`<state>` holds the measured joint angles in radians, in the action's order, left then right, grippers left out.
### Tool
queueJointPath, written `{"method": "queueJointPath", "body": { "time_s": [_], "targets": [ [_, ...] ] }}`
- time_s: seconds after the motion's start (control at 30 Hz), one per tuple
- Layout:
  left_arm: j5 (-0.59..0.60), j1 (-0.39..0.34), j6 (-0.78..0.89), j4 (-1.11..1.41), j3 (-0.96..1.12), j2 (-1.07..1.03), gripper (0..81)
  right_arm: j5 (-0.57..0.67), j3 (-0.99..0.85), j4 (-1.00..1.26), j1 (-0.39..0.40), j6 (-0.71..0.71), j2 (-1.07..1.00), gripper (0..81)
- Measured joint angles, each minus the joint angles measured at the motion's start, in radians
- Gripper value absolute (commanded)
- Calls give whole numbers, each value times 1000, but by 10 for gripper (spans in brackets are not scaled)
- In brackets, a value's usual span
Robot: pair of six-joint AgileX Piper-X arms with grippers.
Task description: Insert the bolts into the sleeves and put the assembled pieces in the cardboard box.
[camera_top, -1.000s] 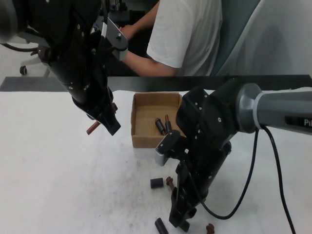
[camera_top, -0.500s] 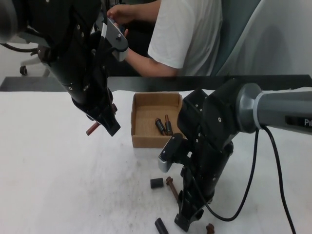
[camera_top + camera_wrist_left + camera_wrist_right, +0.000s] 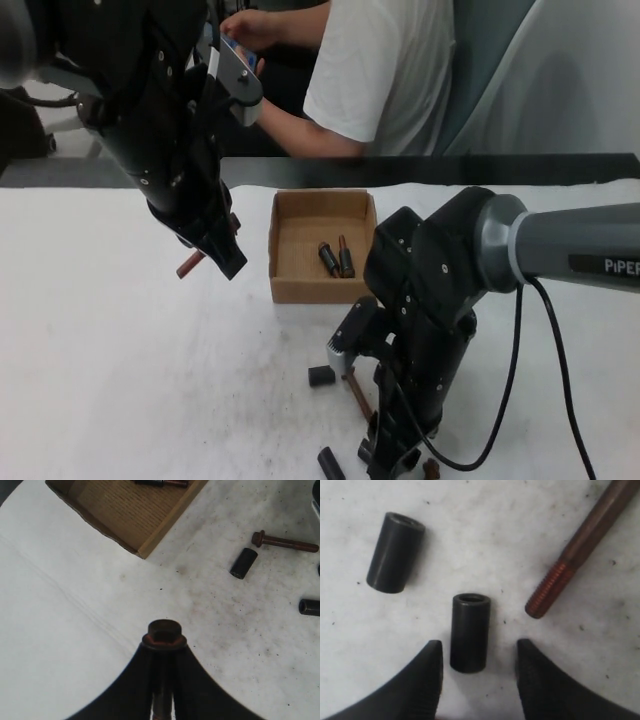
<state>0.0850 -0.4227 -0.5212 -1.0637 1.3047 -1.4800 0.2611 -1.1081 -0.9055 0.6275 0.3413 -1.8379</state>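
Low in the high view's middle, the right gripper [image 3: 477, 652] is spread around a short black cylindrical metal sleeve [image 3: 470, 632], which lies between its fingers and touches neither. Left of the brown cardboard box [image 3: 310, 290], the left gripper [image 3: 164, 655] pinches a rusty brown hex-headed bolt [image 3: 164, 631].

Right gripper [image 3: 476, 652]: fingers [image 3: 427, 680] apart, one sleeve [image 3: 470, 632] lying between, a bare strip of bench [image 3: 506, 630] each side. Obstacles near: second sleeve [image 3: 395, 552]; loose bolt [image 3: 580, 545], threaded end near one finger.

A: What is lying beneath it all?
B: A white bench top [image 3: 100, 380] is stretching across, showing dark scuffs; a dark strip [image 3: 560, 168] is running along its far edge; a grey-blue backdrop [image 3: 495, 70] is rising behind.
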Motion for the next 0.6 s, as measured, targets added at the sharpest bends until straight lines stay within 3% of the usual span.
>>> {"method": "queueJointPath", "body": {
  "time_s": [0.4,0.6],
  "targets": [
    [0,0,0,0,0,0,3,85,4,91,0,-54,-8,289],
    [0,0,0,0,0,0,3,100,7,80,0,-45,-8,312]
  ]
}}
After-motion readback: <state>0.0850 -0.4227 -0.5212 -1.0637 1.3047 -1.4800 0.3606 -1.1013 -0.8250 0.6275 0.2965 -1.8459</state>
